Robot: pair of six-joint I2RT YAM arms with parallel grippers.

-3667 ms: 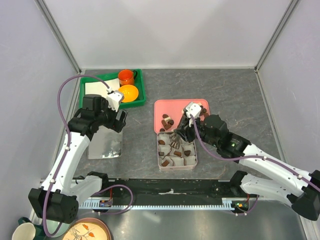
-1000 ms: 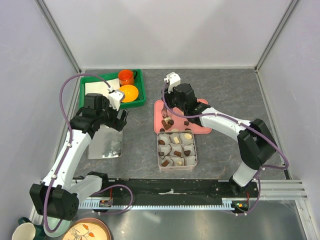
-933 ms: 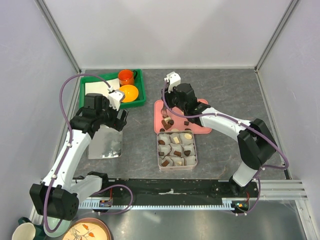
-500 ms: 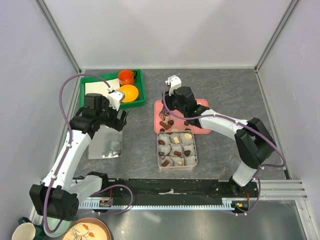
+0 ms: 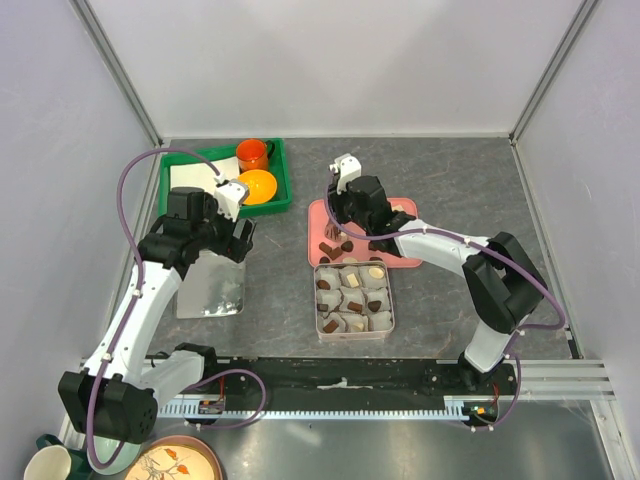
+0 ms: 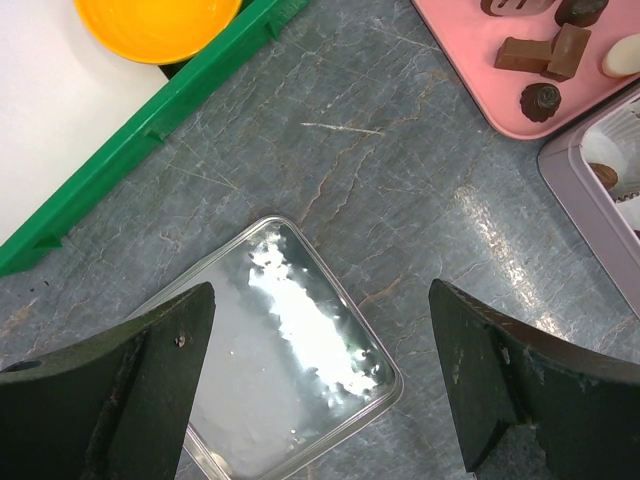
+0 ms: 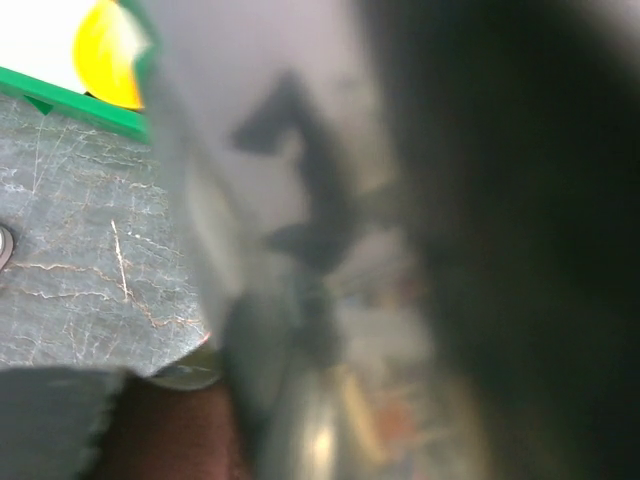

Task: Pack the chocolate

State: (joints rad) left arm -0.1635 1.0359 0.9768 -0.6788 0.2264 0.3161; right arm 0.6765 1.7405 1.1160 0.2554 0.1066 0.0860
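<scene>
top external view, reading left to right. noting a green tray [image 5: 285, 178] at far left, carrying an orange cup [image 5: 253, 153] and an orange bowl [image 5: 257, 185]. finding the left gripper [image 5: 238, 243] just in front of it, hovering over a shiny tin lid [image 5: 212, 288] lying flat on the table [image 5: 450, 180]. confirming in the left wrist view: fingers [image 6: 120, 400] standing wide apart, gripping nothing, lid beneath.

moving right: locating the chocolate [image 5: 331, 246] in two places, loose pieces lying on the pink tray [image 5: 403, 257], others sitting in paper cups [image 5: 353, 322] inside the square tin [image 5: 392, 305] just in front of that tray. seeing the right gripper [image 5: 336, 226] poised low over the left part of the pink tray, among the loose pieces. getting mostly blur from the right wrist view, so not being able to tell its state, apart or clamped on a piece.

judging handling: treating each piece as light, rigid, small and smooth-sided, likely slipping or marking under hard pressure. taking hold across the two flattest opposite sides, low on the piece, squeezing gently. avoiding domed tops; expecting round pieces to roll.
</scene>
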